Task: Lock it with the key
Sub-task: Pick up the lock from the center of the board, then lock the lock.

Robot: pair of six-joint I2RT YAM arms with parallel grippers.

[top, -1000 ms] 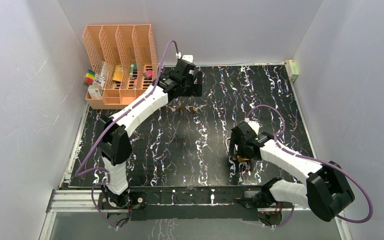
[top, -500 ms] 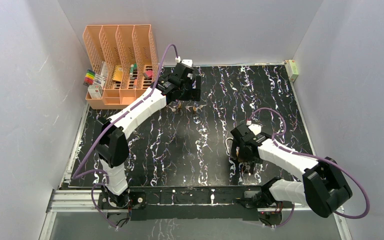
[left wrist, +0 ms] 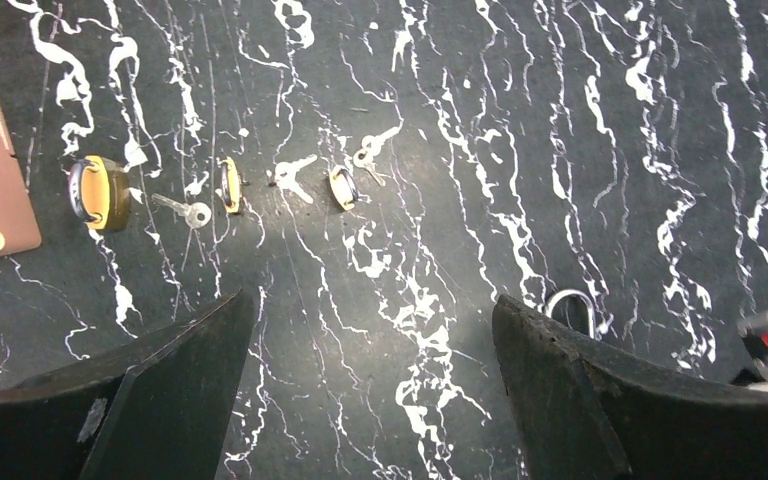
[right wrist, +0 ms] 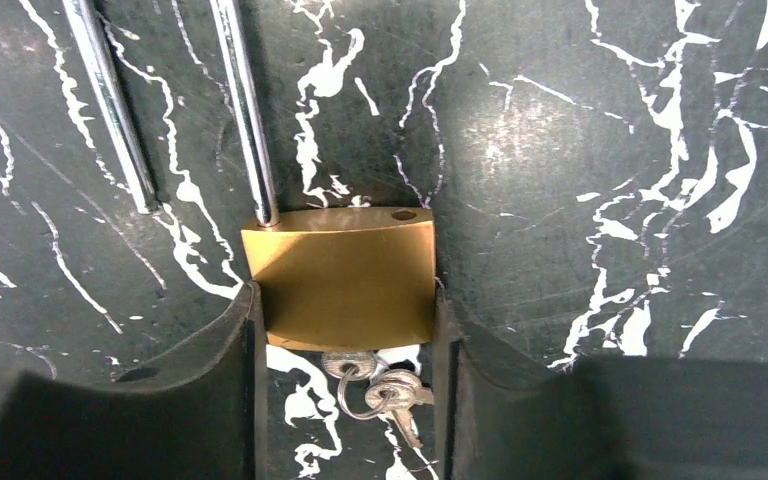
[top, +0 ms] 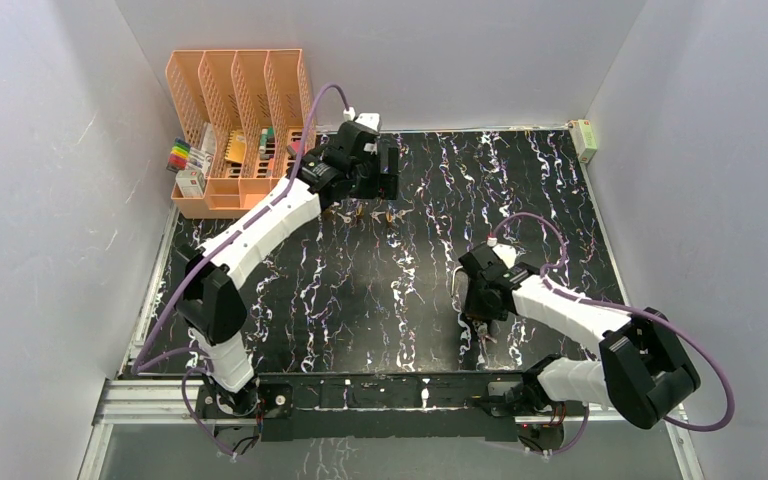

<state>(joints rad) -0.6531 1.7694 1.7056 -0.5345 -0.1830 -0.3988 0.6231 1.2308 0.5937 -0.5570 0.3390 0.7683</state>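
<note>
The table [top: 360,290] is black stone-look laminate veined in white. The left arm [top: 260,225] reaches long and nearly straight up to the rack's right end. Its left gripper [left wrist: 370,310] hangs above the table there, tilted about halfway between straight down and level. Its jaws are spread wide with nothing between them. The right arm [top: 570,310] is folded at the elbow, well away from the rack at the near right of the table, and its wrist is tipped down to the surface.

The rack [top: 240,130] is orange plastic mesh with four upright slots and a low front tray. The tray holds coloured markers [top: 178,155] at its left end and small items too small to make out.

The right gripper [right wrist: 345,330] is clamped on the padlock [right wrist: 340,275], far from the rack. Its dark fingers [right wrist: 210,400] press on both sides of the flat brass body, which lies on the table. The steel shackle [right wrist: 245,110] is open: one leg sits in the body, while the other ends free beside it, and its hole in the body shows empty. Keys [right wrist: 385,392] on a small ring sit at the body's lower edge, one apparently in the keyhole.

Just in front of the rack's right end, three small locks [left wrist: 228,185] lie in a row, brass with rounded bodies, with a loose silver key [left wrist: 188,212] beside each.
</note>
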